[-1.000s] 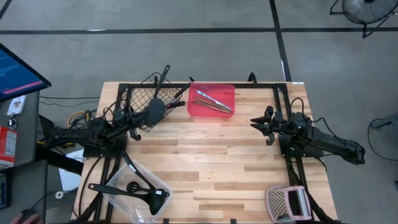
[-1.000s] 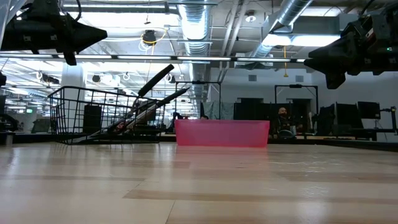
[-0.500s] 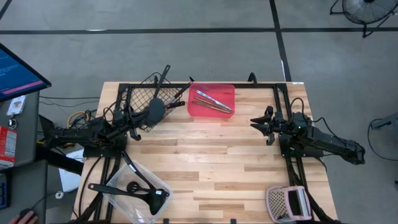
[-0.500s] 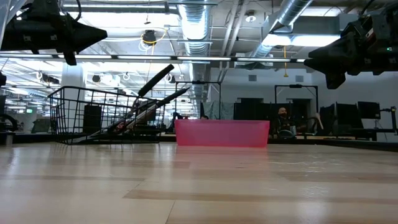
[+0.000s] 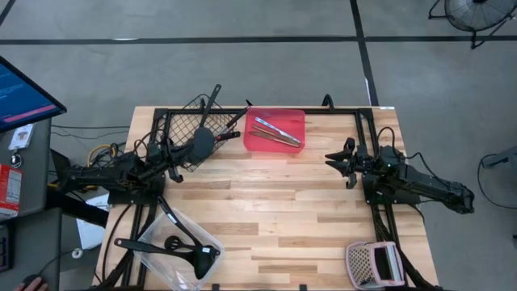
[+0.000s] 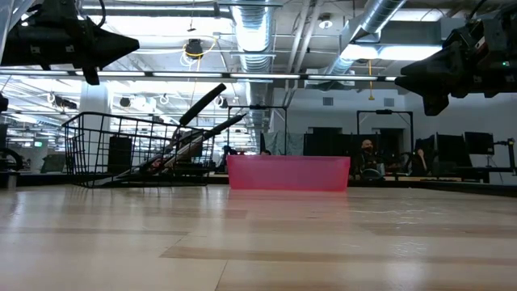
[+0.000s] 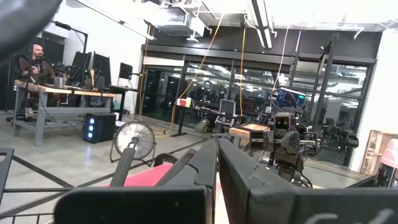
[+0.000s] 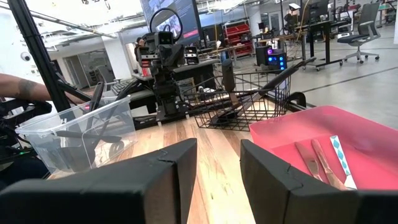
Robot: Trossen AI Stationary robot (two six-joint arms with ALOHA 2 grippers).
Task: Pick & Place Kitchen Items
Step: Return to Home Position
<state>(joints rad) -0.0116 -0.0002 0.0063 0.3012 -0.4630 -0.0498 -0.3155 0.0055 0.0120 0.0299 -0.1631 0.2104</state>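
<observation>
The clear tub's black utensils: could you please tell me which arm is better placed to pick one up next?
Left, probably: the clear tub with the black utensils lies close to the left gripper, while the right gripper hangs at the far side.

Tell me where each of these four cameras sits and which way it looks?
High view: above the table, looking straight down; both arms show, left gripper by the basket, right gripper opposite.
Low view: at tabletop height, looking level across to the tray and the room; arms show in the top corners.
Left wrist view: on the left arm, looking past its fingers toward the right arm.
Right wrist view: on the right arm, looking past its fingers at the tub, basket and tray.
Shared: every view shows the tray.
</observation>
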